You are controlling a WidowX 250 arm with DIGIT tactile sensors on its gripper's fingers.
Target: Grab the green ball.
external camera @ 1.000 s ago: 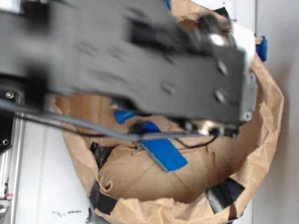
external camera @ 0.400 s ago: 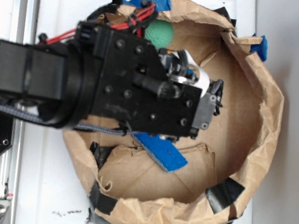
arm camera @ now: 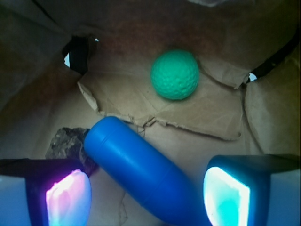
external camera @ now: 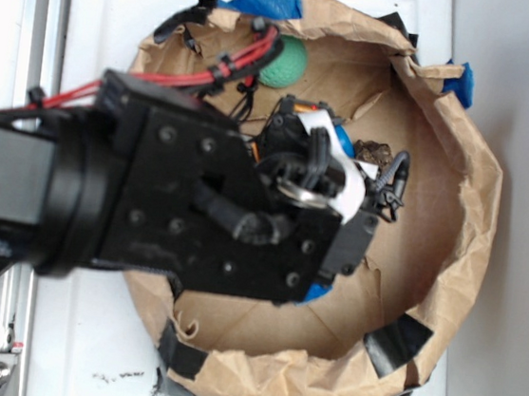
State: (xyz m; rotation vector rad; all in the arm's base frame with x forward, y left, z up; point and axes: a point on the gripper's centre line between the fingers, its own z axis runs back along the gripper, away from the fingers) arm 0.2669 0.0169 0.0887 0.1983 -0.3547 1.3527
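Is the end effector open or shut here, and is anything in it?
Open and empty: in the wrist view its fingers stand wide apart, with the green ball lying free ahead.

We see the green ball (arm camera: 174,74) as matt and finely dimpled, rubbery or foam-like rather than shiny; beside it the blue bottle (arm camera: 141,174) looks like smooth plastic with a soft sheen. The rock (arm camera: 68,143) is dark, rough and lumpy. Around them the paper wall (external camera: 471,193) is crumpled brown kraft paper — creased, dull, torn at the edges — patched with glossy black tape (external camera: 396,345) and blue tape (external camera: 263,5). The end effector (arm camera: 146,195) shows smooth translucent pads, lit from within; its housing (external camera: 205,215) is matt black plastic with metal screws. The table (external camera: 87,331) is smooth, white, faintly glossy.
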